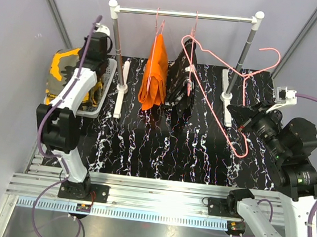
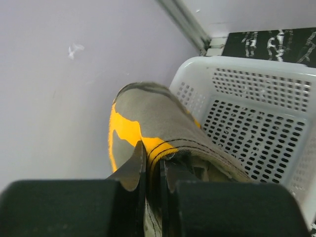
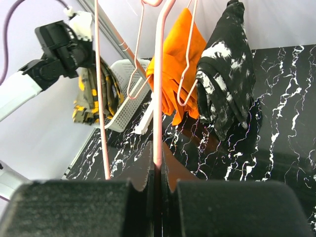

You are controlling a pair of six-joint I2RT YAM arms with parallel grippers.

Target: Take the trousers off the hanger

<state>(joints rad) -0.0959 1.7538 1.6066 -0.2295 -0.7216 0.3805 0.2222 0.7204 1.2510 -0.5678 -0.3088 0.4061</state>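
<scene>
The left gripper [image 2: 150,160] is clamping its two fingers tight on a fold of the olive-green and yellow trousers [image 1: 60,72], with the cloth bulging out just beyond the fingertips. That garment is hanging bunched at the left rim of the white perforated basket [image 1: 110,81], which is sitting at the far left of the black marbled table [image 1: 160,153]; whether the cloth is resting inside the basket cannot be told. The right gripper [image 3: 157,170] is pinching shut on the wire of an empty pink hanger [image 3: 158,98], which is standing off the clothes rail [image 1: 182,14], its hook pointing out past the rail's right post. The orange trousers [image 1: 154,78] are draping over a pink hanger hooked on the rail, left of centre. Just beside them on the right, the black white-speckled trousers [image 1: 182,86] are hanging from a second pink hanger on the same rail. Both garments are dangling with their lower ends near the tabletop, apart from either gripper.
</scene>
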